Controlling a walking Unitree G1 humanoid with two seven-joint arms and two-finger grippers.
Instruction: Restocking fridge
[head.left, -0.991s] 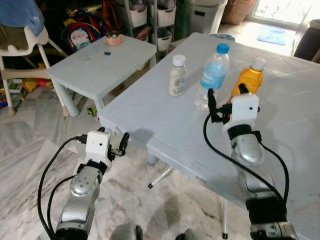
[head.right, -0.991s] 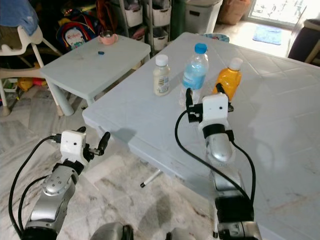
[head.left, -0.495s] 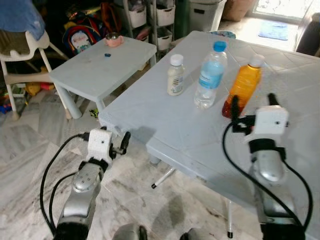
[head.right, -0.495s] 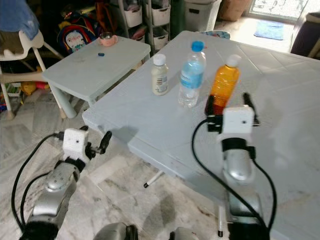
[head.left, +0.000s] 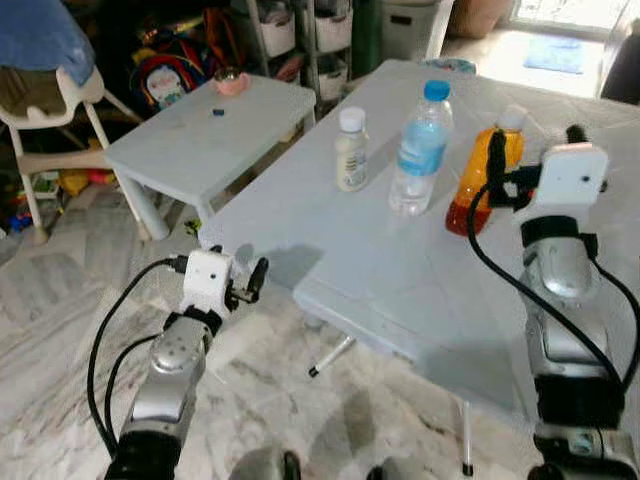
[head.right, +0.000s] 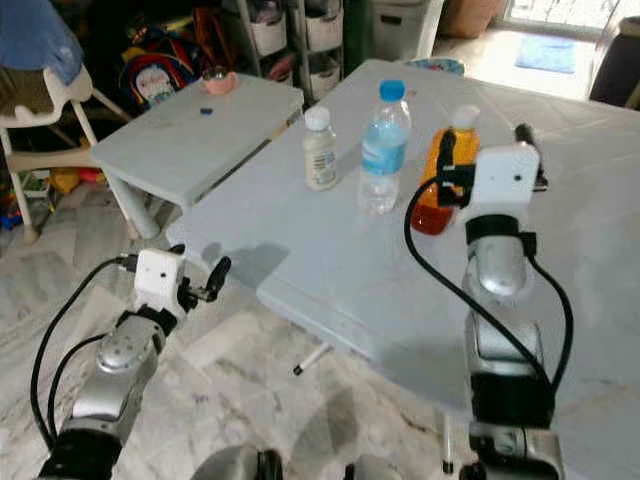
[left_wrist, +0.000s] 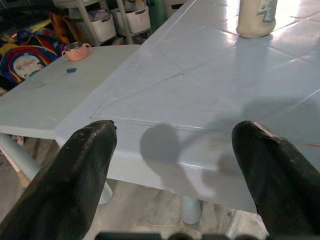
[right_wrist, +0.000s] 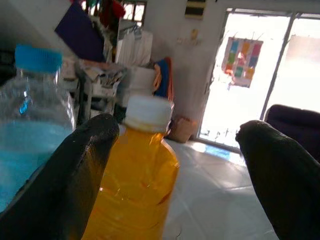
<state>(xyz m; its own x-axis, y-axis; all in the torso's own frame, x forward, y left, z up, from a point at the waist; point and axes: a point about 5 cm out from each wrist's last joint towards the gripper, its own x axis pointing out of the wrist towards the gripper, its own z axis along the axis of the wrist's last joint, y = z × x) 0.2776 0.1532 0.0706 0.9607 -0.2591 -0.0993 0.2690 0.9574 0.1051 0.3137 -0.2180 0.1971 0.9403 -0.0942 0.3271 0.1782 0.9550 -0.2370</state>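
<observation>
Right tool raised over the table, black fingers spread wide apart, holding nothing; orange juice bottle just beyond, between the fingers in the right wrist view, not seen touched. Standing upright at about 9 o'clock from the juice, a clear water bottle with a blue cap, and further along at 9 o'clock a small cream bottle with a white cap, the three in a row near the table's far part. Left tool low at about 7 o'clock from the bottles, off the table's near corner and above the marbled floor, fingers also parted and empty. Beyond, at about 10 o'clock, a smaller pale table carrying a pink cup and a small blue bit; a white chair at 9 o'clock from that.
</observation>
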